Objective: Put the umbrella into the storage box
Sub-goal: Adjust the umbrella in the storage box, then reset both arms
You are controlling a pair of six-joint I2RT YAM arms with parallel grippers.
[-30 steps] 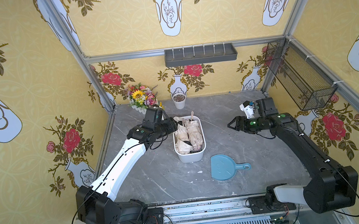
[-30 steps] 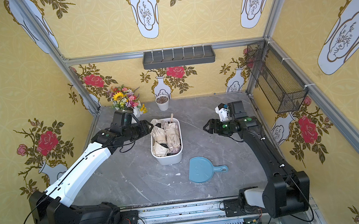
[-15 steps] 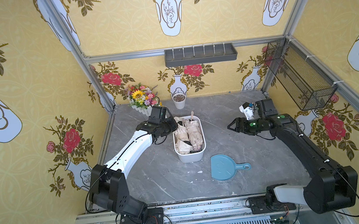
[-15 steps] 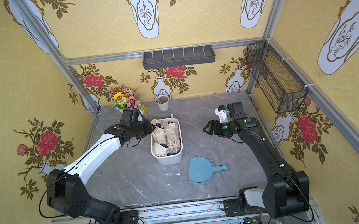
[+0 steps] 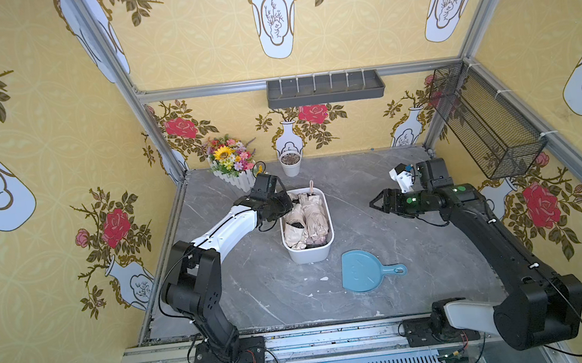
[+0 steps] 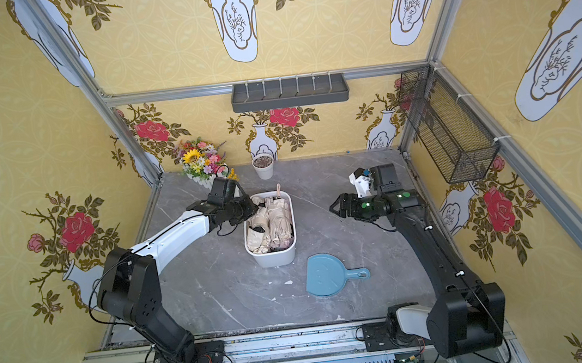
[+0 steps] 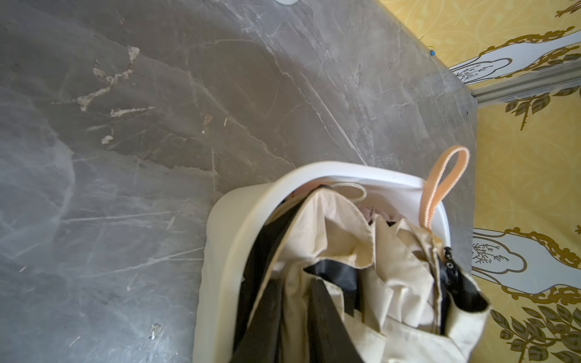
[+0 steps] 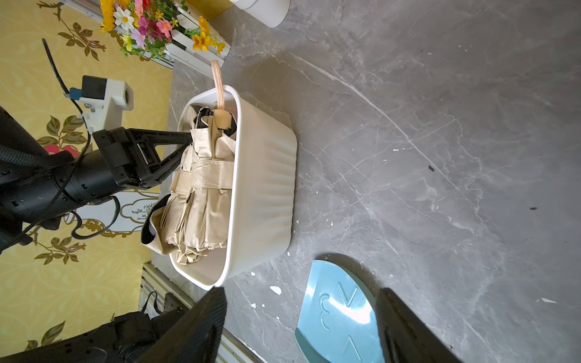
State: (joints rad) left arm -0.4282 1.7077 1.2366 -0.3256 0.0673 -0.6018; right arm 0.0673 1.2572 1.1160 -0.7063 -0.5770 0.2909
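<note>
The umbrella [image 5: 304,217] is seen lying inside the storage box [image 5: 310,254]. The left pincer [image 8: 185,147], narrowed, is poised at the box's rim; fabric could be snagged on withdrawal. The right pincer [image 5: 376,203] is held wide, well apart.

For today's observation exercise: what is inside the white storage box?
The storage box holds a folded beige umbrella with black lining; its peach wrist strap pokes over the far rim. The fabric covers the box floor, so anything beneath is unseen.

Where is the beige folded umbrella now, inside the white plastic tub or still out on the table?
Inside. The beige folded umbrella lies lengthwise within the white plastic tub; its peach wrist strap and a flap of fabric poke over the rim.
</note>
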